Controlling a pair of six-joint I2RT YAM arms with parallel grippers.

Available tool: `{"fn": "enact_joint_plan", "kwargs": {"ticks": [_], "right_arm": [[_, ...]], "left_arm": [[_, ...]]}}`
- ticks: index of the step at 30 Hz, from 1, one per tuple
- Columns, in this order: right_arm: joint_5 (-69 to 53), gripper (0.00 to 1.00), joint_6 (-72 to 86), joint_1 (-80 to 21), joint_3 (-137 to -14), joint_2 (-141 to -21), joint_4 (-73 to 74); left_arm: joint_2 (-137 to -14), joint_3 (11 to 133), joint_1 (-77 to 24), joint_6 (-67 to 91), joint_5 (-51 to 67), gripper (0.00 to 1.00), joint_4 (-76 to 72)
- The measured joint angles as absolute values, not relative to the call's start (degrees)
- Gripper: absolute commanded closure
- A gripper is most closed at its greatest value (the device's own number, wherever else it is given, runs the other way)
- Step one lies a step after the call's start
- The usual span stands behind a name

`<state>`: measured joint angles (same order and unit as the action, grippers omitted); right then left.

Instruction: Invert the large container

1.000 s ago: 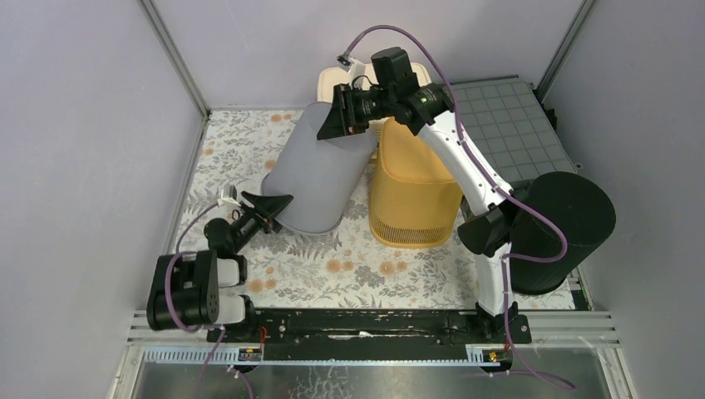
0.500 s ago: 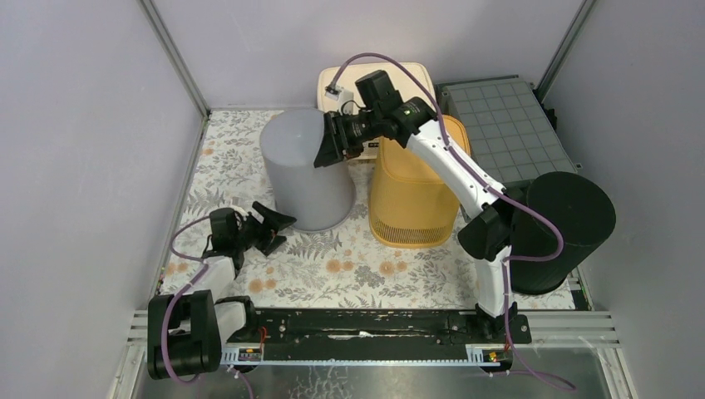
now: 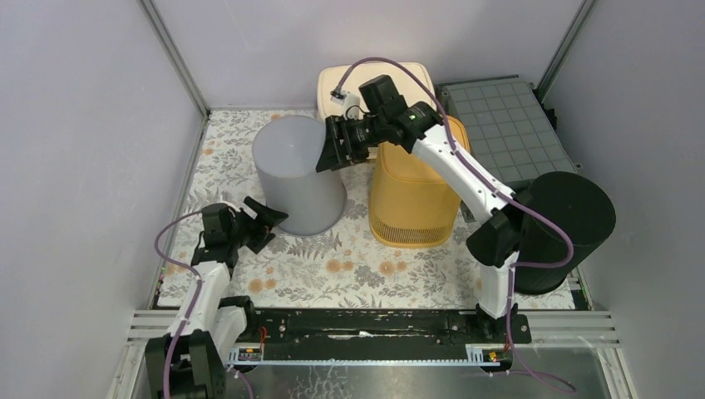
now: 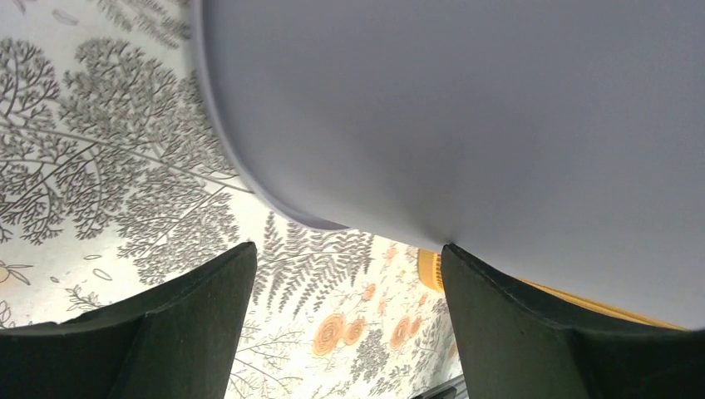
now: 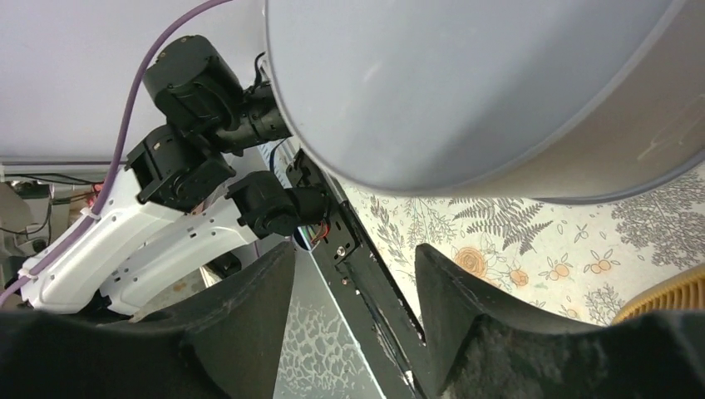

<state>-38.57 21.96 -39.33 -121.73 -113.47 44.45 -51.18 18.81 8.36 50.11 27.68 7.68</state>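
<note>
The grey container (image 3: 298, 170) stands bottom-up on the floral tabletop (image 3: 332, 266); left gripper (image 3: 268, 218) and right gripper (image 3: 332, 158) flank it, jaws spread.

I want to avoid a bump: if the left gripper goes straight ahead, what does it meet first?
Probably the grey bin: the left gripper, fingers open, points at its lower side wall, close ahead. The gap is unclear.
</note>
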Motion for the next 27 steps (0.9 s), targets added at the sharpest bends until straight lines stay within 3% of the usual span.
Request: {"fn": "enact_joint_plan", "kwargs": {"ticks": [15,19,27], "right_arm": [[-24.91,0.38,27.44,-39.38,-102.83,-92.36,41.87],[-22.76,0.42,28.93,-39.42,-100.90,-92.12,40.58],[-11.90,0.37,32.86,-46.37,-100.62,-95.00,36.64]], "left_arm": [[-34.70,36.86,8.36,43.64,24.73,0.08,29.54],[-33.30,38.13,8.32,42.17,24.10,0.08,33.78],[-33.17,38.11,8.16,41.60,24.10,0.08,36.34]]}}
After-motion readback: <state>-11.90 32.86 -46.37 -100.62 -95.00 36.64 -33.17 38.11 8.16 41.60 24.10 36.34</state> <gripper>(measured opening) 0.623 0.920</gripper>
